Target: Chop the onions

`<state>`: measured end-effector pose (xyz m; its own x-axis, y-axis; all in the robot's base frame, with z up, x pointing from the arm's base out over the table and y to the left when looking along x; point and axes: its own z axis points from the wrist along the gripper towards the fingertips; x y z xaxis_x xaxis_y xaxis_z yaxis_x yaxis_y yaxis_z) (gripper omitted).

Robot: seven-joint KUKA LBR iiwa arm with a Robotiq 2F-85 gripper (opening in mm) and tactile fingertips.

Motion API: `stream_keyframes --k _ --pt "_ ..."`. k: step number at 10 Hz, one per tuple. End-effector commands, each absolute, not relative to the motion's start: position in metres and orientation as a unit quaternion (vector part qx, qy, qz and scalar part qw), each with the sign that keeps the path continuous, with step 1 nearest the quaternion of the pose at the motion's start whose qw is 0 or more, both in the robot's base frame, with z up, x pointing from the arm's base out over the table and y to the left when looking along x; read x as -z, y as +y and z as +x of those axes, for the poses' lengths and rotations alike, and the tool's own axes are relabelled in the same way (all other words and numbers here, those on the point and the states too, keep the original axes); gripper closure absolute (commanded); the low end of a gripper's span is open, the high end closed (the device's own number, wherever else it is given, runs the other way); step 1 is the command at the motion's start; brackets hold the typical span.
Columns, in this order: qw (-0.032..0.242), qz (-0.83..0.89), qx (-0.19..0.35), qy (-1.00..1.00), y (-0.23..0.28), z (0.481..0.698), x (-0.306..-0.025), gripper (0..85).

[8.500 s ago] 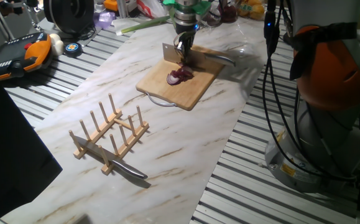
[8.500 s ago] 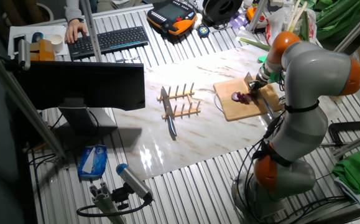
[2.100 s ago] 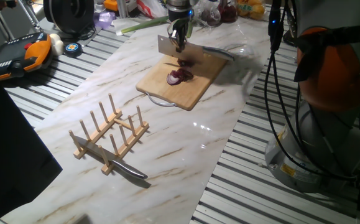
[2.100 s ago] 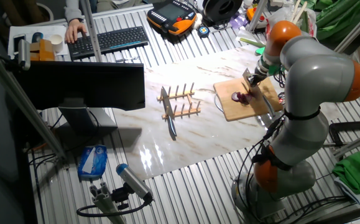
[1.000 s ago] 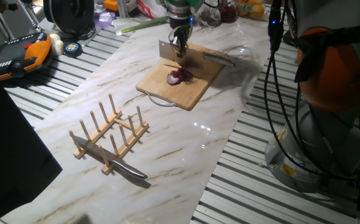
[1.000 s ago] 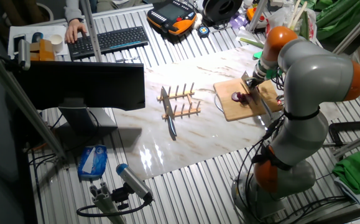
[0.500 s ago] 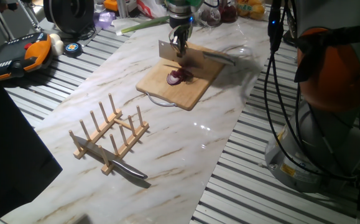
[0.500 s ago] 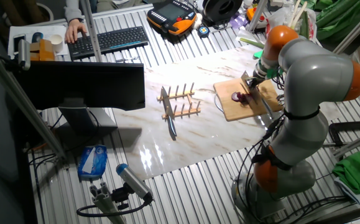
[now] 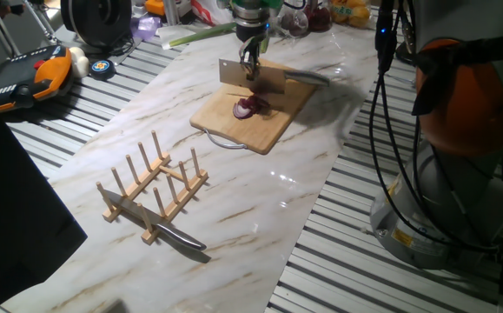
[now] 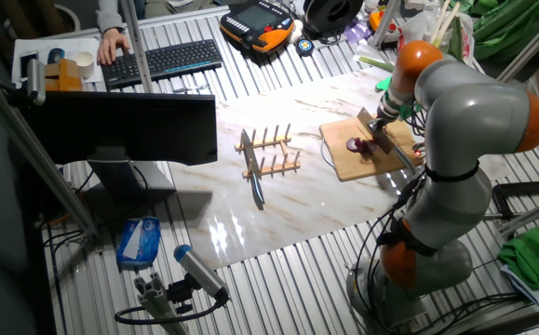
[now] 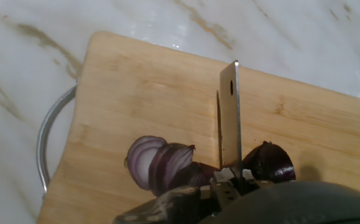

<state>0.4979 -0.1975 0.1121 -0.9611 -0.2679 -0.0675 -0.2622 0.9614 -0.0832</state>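
The claw [image 9: 251,63] grips a cleaver [image 9: 251,76] tight. Below it, purple onion slices [image 11: 161,165] lie on the wooden board [image 11: 142,93], perhaps just under the blade.

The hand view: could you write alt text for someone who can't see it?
A cleaver blade, seen edge-on, is poised above a wooden cutting board, with purple onion slices to its left and a darker onion piece to its right. White marble tabletop surrounds the board.

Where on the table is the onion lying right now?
The onion lies on the wooden cutting board at the table's far end in one fixed view, just below the cleaver held by the tool.
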Motion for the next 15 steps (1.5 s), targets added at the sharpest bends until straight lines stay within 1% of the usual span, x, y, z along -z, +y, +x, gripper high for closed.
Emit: stream_keyframes --k 1,6,7,9,12,15 --pt "0.041 -0.144 0.042 0.988 -0.198 0.498 -0.113 84.3" --pt "0.030 -0.180 0.039 0.982 -0.192 0.498 -0.115 84.3" --pt "0.021 -0.182 0.026 0.983 -0.191 0.496 -0.117 84.3" --pt "0.023 -0.189 0.030 0.981 -0.190 0.493 -0.121 84.3" --pt "0.019 -0.193 0.025 0.981 -0.188 0.493 -0.123 84.3" --pt "0.021 -0.194 0.028 0.980 -0.189 0.494 -0.124 84.3"
